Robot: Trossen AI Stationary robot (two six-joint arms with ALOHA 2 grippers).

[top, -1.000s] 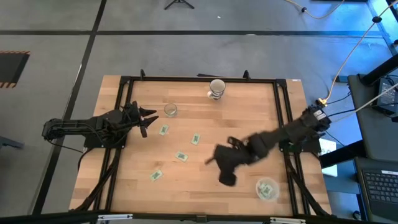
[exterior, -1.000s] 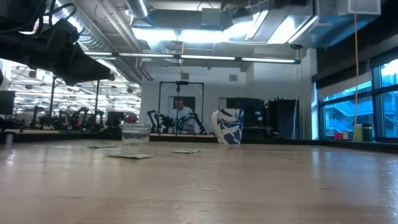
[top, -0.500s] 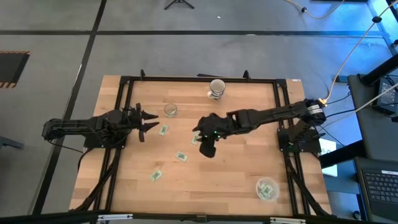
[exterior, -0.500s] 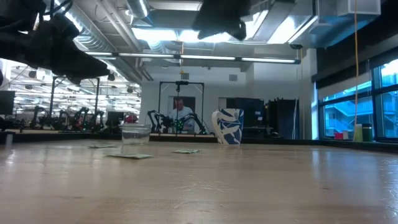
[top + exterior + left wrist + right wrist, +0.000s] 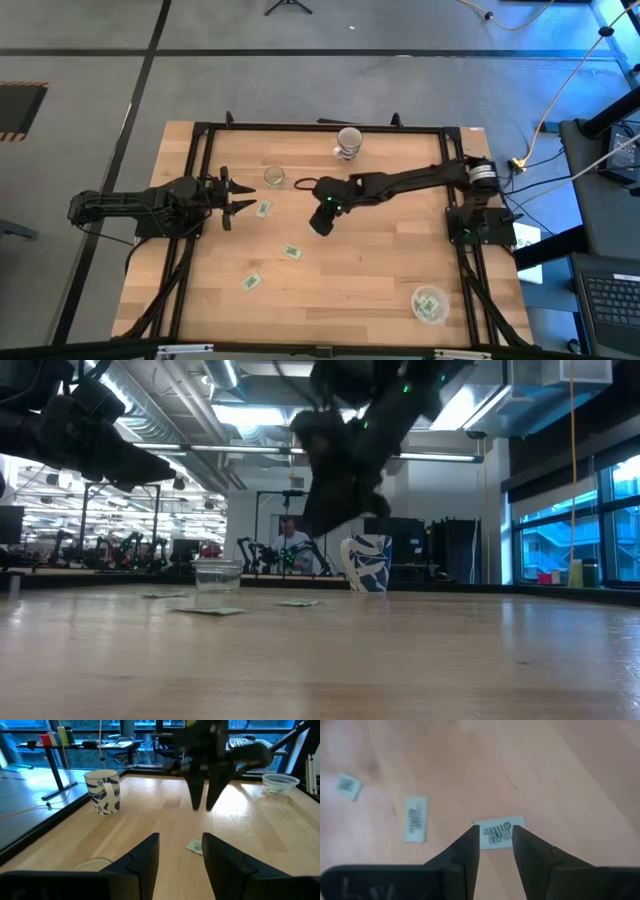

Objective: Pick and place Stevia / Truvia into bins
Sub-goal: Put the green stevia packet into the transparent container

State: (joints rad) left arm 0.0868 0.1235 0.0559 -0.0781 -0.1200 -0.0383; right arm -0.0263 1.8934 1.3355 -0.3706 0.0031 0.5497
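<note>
Right gripper hangs mid-table in the high view, tub well apart. Its wrist view shows fingers slightly parted, empty, over a sachet; a flat sachet may slip. Left gripper waits, parted.

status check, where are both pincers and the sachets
Right pincer open, poised over a sachet mid-table. Left pincer open, waiting beside another sachet. Bin sits apart; path unobstructed.
</note>
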